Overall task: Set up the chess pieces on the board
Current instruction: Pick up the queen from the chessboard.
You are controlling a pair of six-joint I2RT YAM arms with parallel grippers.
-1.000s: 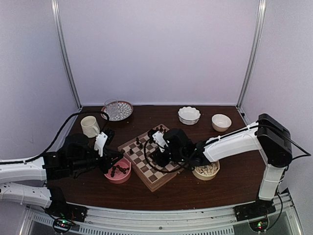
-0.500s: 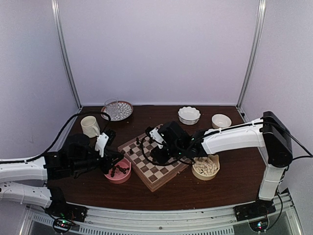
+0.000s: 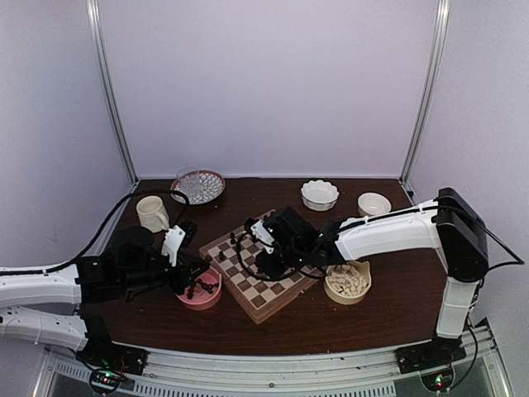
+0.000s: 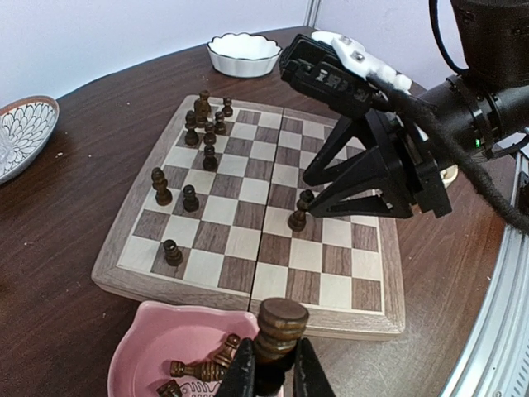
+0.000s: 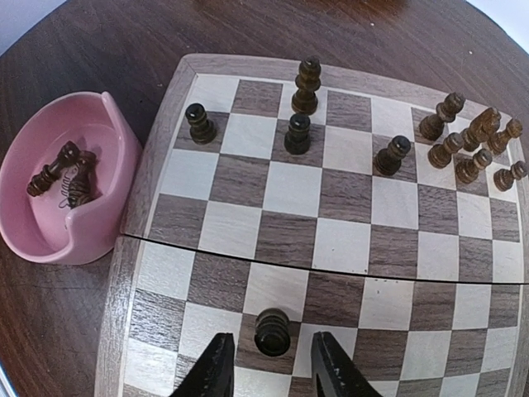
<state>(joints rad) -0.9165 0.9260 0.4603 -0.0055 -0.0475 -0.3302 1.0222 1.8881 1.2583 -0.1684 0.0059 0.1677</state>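
Note:
The board (image 3: 263, 299) lies at an angle mid-table, with several dark chess pieces (image 5: 463, 142) standing on it, most near one corner. My right gripper (image 5: 273, 368) hangs open over the board (image 5: 273, 190). Its fingers (image 5: 216, 368) straddle a single dark piece (image 5: 272, 331) without touching it. My left gripper (image 4: 274, 372) is shut on a dark piece (image 4: 281, 327), held over the pink bowl (image 4: 157, 339) just off the board's (image 4: 331, 294) edge. A few more dark pieces (image 4: 198, 368) lie in that bowl.
A tan bowl (image 3: 347, 296) of cream pieces sits right of the board. At the back stand a cream mug (image 3: 151, 212), a patterned dish (image 3: 207, 188) with a glass, a white scalloped bowl (image 3: 319, 193) and a small cream bowl (image 3: 374, 203).
My right arm has stayed over the same spot on the board, and its jaws have narrowed somewhat. The left arm has stayed nearly still with its piece.

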